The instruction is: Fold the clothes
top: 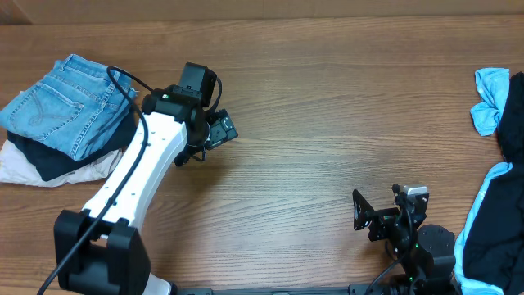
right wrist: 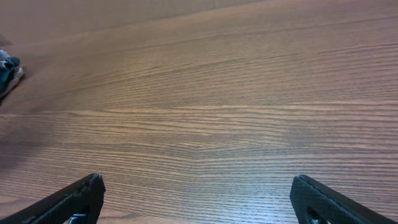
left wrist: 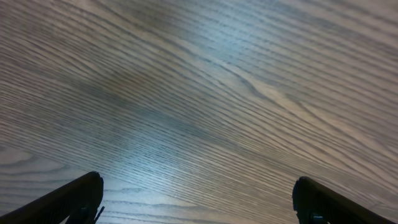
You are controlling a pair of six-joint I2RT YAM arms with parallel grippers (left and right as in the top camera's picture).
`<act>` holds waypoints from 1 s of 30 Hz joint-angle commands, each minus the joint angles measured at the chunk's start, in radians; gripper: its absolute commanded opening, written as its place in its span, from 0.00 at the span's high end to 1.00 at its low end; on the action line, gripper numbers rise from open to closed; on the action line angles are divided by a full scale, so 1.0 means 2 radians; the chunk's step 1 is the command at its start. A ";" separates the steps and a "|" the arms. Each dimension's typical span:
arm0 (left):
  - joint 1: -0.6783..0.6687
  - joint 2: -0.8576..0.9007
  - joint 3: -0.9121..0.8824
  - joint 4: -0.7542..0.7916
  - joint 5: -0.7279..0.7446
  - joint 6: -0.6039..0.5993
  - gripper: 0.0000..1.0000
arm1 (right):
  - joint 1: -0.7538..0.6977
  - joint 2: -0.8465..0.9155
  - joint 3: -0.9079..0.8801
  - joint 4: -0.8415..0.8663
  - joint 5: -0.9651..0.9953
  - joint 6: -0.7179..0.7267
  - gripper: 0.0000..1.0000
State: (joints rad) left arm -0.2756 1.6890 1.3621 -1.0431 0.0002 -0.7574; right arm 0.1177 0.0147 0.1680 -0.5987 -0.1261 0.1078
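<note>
The light-blue denim jeans (top: pixel 61 102) lie folded at the far left of the table, a back pocket facing up, on top of a dark navy top (top: pixel 57 156) and a white garment (top: pixel 24 168). My left gripper (top: pixel 219 131) is open and empty over bare wood, just right of that pile. In the left wrist view its fingers (left wrist: pixel 198 196) are spread wide with only wood grain between them. My right gripper (top: pixel 366 215) is open and empty near the front edge, its fingers (right wrist: pixel 196 199) wide apart over bare wood.
A small sky-blue cloth (top: pixel 491 98) lies at the right edge. A dark garment with a light-blue border (top: pixel 495 229) hangs at the front right corner. A bit of cloth (right wrist: pixel 7 70) shows at the left edge of the right wrist view.
</note>
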 commanded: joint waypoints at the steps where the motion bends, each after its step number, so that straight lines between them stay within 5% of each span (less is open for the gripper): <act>1: -0.004 0.018 0.000 0.001 -0.002 -0.007 0.00 | -0.001 -0.005 -0.006 0.002 -0.001 -0.001 0.00; 5: -0.021 -0.042 -0.014 0.002 -0.016 0.000 0.00 | -0.001 -0.005 -0.006 0.002 -0.001 -0.001 0.00; 7: -0.031 -0.096 -0.027 -0.003 -0.049 0.051 0.00 | -0.001 -0.005 -0.006 0.002 -0.001 -0.001 0.00; 12: -0.035 -0.268 -0.099 0.075 -0.121 0.196 0.00 | -0.001 -0.005 -0.006 0.002 -0.001 -0.001 0.00; 17: 0.016 -0.477 -0.266 0.221 -0.025 0.405 0.00 | -0.001 -0.005 -0.006 0.002 -0.001 -0.001 0.00; 22: 0.098 -0.646 -0.399 0.226 0.014 0.411 0.00 | -0.001 -0.005 -0.006 0.002 -0.001 -0.001 0.00; 30: 0.105 -0.832 -0.574 0.252 0.033 0.411 0.00 | -0.001 -0.005 -0.006 0.002 -0.001 -0.001 0.00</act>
State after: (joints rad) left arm -0.0711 0.1127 0.2970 -0.5808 0.0196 0.0372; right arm 0.1177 0.0147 0.1677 -0.5972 -0.1261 0.1074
